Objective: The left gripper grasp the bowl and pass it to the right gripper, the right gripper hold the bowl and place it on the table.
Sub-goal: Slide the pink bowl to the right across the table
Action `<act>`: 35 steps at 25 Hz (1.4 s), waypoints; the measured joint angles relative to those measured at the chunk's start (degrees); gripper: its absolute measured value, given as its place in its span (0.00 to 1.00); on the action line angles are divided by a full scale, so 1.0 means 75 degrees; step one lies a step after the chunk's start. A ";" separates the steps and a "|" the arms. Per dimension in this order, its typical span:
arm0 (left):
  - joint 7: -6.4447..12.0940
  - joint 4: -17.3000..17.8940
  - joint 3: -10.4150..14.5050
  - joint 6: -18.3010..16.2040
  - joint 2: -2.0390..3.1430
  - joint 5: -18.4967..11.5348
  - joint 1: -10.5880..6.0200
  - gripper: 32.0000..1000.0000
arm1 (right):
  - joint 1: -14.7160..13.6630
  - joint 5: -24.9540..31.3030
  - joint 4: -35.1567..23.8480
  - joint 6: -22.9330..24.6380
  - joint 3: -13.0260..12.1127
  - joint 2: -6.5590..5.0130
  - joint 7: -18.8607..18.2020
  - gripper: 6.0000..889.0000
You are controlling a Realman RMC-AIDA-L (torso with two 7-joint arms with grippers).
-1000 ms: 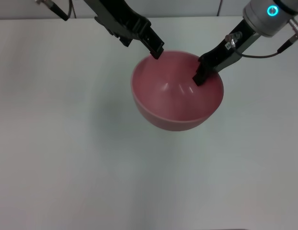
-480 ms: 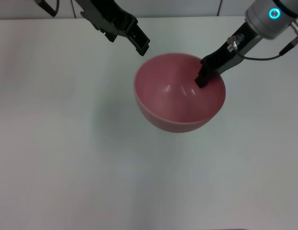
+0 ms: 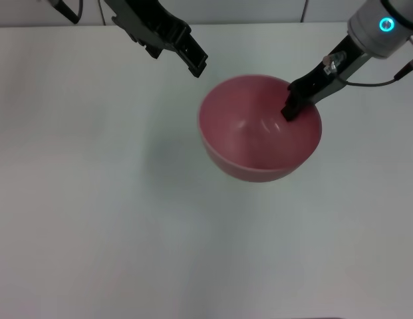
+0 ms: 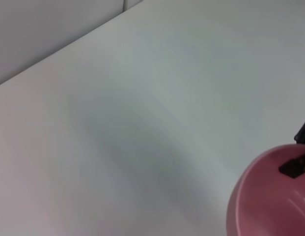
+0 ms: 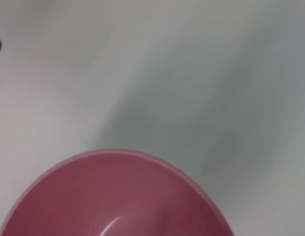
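No brand, label or writing readable on anything in view. Round, deep, glossy pink-red bowl (image 3: 259, 128) sits right of centre in the upper half of the head view, smooth inside with small bright highlights near its bottom, rim thin and even; whether its base touches the surface below or hangs just above cannot be told. Large plain white matte tabletop (image 3: 93, 219) fills the rest of the frame, flat, with a faint grey shadow to the left of the bowl. Slim black right gripper (image 3: 289, 108) comes in from the upper right on a grey-white arm with a cyan glowing ring (image 3: 386, 24) and a thin black cable (image 3: 382, 78); its dark fingers are clamped on the bowl's far right rim, one tip showing inside the wall. Black two-finger left gripper (image 3: 195, 64) is at upper left of centre, clear of the bowl and just beside its far left rim; fingers parted, holding nothing. Left wrist view: bowl (image 4: 270, 196) at lower right corner, a black fingertip of the other arm on its rim at the right edge. Right wrist view: bowl (image 5: 113, 196) fills the bottom, glossy curved rim against the matte white tabletop (image 5: 191, 73).
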 joint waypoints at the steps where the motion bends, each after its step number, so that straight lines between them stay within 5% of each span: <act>1: 0.0004 -0.0014 0.0000 0.0006 0.0000 0.0001 0.0000 0.84 | -0.0026 -0.0021 0.0000 -0.0071 0.0000 -0.0006 -0.0007 0.02; 26: 0.0098 -0.0940 0.0145 0.0758 -0.0037 0.0224 0.0185 0.84 | -0.0931 -0.0081 0.1124 -0.2781 -0.0046 -0.0095 -0.0912 0.02; 35: 0.0069 -0.1127 0.0321 0.0913 -0.0038 0.0197 0.0174 0.84 | -0.1249 0.0040 0.1216 -0.3248 0.0025 -0.0057 -0.1132 0.02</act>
